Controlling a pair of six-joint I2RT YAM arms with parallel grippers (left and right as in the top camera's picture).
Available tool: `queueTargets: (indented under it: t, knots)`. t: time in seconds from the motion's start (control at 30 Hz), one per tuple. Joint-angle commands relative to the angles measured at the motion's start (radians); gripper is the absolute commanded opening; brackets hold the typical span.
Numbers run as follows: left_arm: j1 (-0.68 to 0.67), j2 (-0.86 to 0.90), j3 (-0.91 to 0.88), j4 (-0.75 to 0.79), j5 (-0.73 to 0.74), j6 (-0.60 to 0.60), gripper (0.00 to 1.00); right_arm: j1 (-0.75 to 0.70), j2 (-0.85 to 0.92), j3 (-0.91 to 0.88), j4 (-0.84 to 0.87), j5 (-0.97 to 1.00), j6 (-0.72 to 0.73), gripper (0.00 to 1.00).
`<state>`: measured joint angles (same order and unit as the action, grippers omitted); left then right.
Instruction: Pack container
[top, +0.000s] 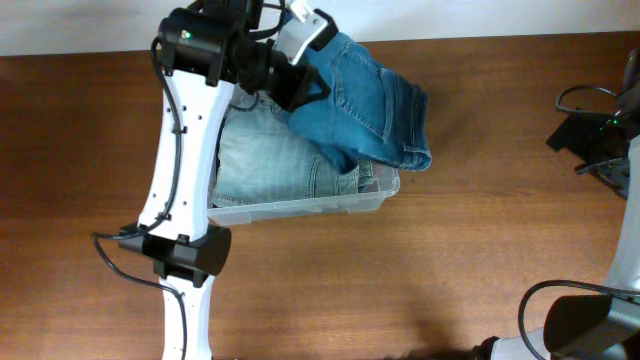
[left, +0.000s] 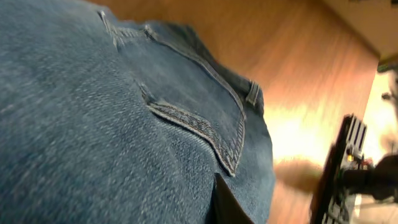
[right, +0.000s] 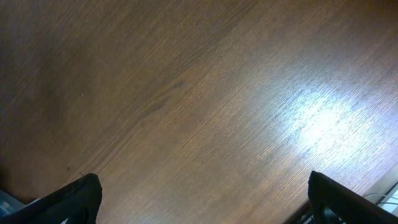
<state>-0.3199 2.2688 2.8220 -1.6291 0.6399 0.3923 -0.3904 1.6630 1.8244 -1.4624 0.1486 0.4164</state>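
Denim in two pairs, one clear container, and two arms on a brown wood-grain bench (top: 480, 250).
Rectangular see-through plastic container (top: 300, 207) with rounded corners sits upper centre of the overhead frame, holding a folded pale-wash pair (top: 270, 160). A darker blue pair (top: 370, 100), its stitched pocket showing, hangs in the air above the container's upper right corner. Left jaws are clamped on that dark denim. Right jaws stand wide apart over bare bench at the frame's right edge.

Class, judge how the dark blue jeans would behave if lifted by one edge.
Probably floppy: the dark blue jeans hang from the left gripper above the container and sag at one corner. Likely fairly heavy: thick stitched denim. Unlikely to slip; the weave looks rough.
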Motion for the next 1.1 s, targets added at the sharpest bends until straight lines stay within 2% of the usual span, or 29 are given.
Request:
queueTargets:
  t: [0.0,0.27,0.5,0.67,0.73,0.9,0.97,1.03,1.07]
  knots:
    - [0.0,0.003,0.02,-0.012,0.059,0.128,0.01,-0.003,-0.015,-0.003,0.0,0.001,0.008,0.98]
    - [0.013,0.089,-0.007,-0.051,-0.002,0.133,0.02,-0.003,-0.015,-0.003,0.0,0.002,0.008,0.98]
    - [0.089,0.114,-0.052,-0.059,-0.046,0.113,0.02,-0.003,-0.015,-0.003,0.0,0.002,0.008,0.98]
    - [0.164,0.114,-0.099,-0.059,-0.046,0.062,0.08,-0.003,-0.015,-0.003,0.0,0.002,0.008,0.98]
    - [0.194,0.114,-0.13,-0.059,-0.048,0.041,0.17,-0.003,-0.015,-0.003,0.0,0.002,0.008,0.98]
    - [0.256,0.114,-0.225,-0.059,-0.148,-0.086,0.15,-0.003,-0.015,-0.003,0.0,0.002,0.008,0.98]
    - [0.259,0.114,-0.238,-0.059,-0.234,-0.182,0.16,-0.003,-0.015,-0.003,0.0,0.002,0.008,0.99]
    - [0.258,0.114,-0.238,-0.059,-0.338,-0.313,0.22,-0.003,-0.015,-0.003,0.0,0.002,0.008,0.98]
    - [0.257,0.113,-0.238,-0.059,-0.347,-0.337,0.23,-0.003,-0.015,-0.003,0.0,0.002,0.008,0.98]
